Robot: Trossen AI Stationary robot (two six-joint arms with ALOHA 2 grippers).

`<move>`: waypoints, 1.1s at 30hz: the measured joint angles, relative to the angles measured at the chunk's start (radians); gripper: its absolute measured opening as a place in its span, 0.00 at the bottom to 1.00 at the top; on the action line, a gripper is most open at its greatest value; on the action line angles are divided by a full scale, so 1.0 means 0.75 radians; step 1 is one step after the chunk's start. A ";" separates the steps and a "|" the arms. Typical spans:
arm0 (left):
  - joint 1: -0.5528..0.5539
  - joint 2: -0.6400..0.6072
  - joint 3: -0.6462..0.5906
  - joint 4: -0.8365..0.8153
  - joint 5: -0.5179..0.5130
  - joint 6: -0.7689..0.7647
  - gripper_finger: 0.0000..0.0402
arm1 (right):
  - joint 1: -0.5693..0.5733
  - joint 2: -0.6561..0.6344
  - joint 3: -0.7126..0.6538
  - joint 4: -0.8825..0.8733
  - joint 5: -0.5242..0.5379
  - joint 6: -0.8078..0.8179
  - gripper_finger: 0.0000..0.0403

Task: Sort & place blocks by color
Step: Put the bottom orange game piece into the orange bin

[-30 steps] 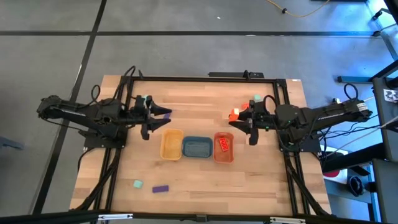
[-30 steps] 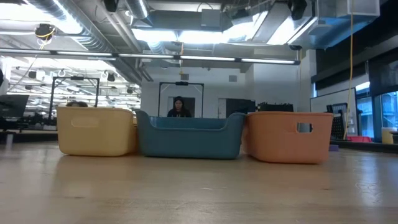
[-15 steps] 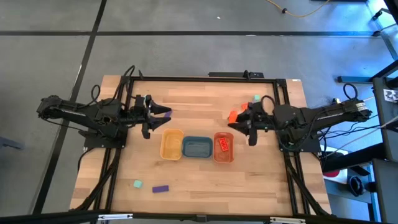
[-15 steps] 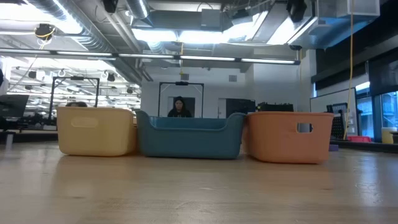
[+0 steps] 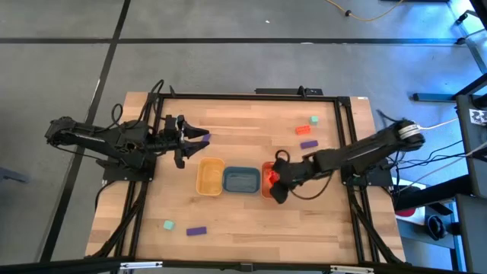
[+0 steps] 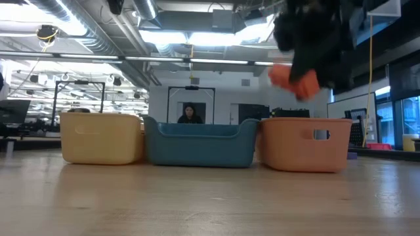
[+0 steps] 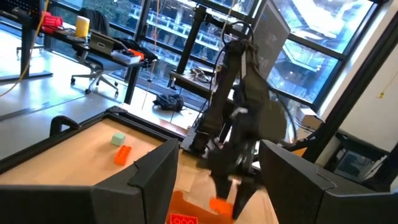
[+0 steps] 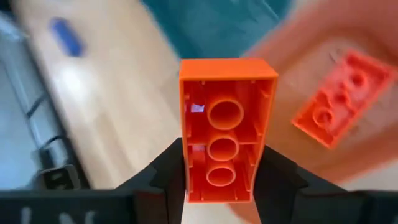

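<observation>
My right gripper [image 5: 274, 183] hangs over the orange tray [image 6: 305, 144], shut on an orange-red brick [image 8: 227, 130]. Another orange-red brick [image 8: 329, 115] lies flat in that tray. My left gripper [image 5: 196, 139] waits level above the table's far left, open, with nothing between its fingers [image 7: 155, 180]. A bit of purple [image 5: 205, 138] shows by its tips. A mint cube [image 5: 313, 119], an orange-red brick [image 5: 303, 129] and a purple bar [image 5: 308, 144] lie at the far right. A mint cube [image 5: 168, 224] and a purple bar [image 5: 196, 230] lie near left. My right gripper pinches the brick's two long sides [image 8: 186, 180] between its two fingers, at the end nearest the wrist. The fingers slant down from the table's right and lie along the brick. The brick's hollow underside [image 8: 225, 115] faces the wrist camera. It hangs clear above the orange tray.
A yellow tray [image 5: 210, 176], a blue tray [image 5: 241, 180] and the orange one stand side by side mid-table. Bare wood lies along the near edge and at the far middle. In the low view a person [image 6: 190, 113] shows in the room behind.
My right gripper has swung from the far right of the table toward the near left and down, tipping its fingers downward and rolling. It has carried the orange-red brick over the orange tray. Most of this happened in the last half second.
</observation>
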 joint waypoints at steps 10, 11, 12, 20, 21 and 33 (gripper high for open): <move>0.000 0.000 0.000 0.001 -0.006 0.000 0.54 | -0.009 0.163 -0.001 0.008 0.013 0.260 0.34; 0.000 0.000 0.000 0.001 -0.006 0.000 0.54 | -0.009 0.170 0.000 0.007 0.013 0.281 0.34; 0.000 0.000 0.000 0.001 -0.006 0.001 0.54 | -0.009 0.177 0.000 0.003 0.014 0.288 0.34; 0.000 0.000 0.000 0.001 -0.007 0.001 0.54 | -0.009 0.235 -0.001 0.002 0.014 0.330 0.34; 0.000 0.000 0.000 0.001 -0.009 0.001 0.54 | -0.009 0.239 0.000 0.002 0.014 0.341 0.34; 0.000 0.000 0.001 0.001 -0.051 0.000 0.54 | -0.009 0.245 -0.001 0.003 0.039 0.351 0.34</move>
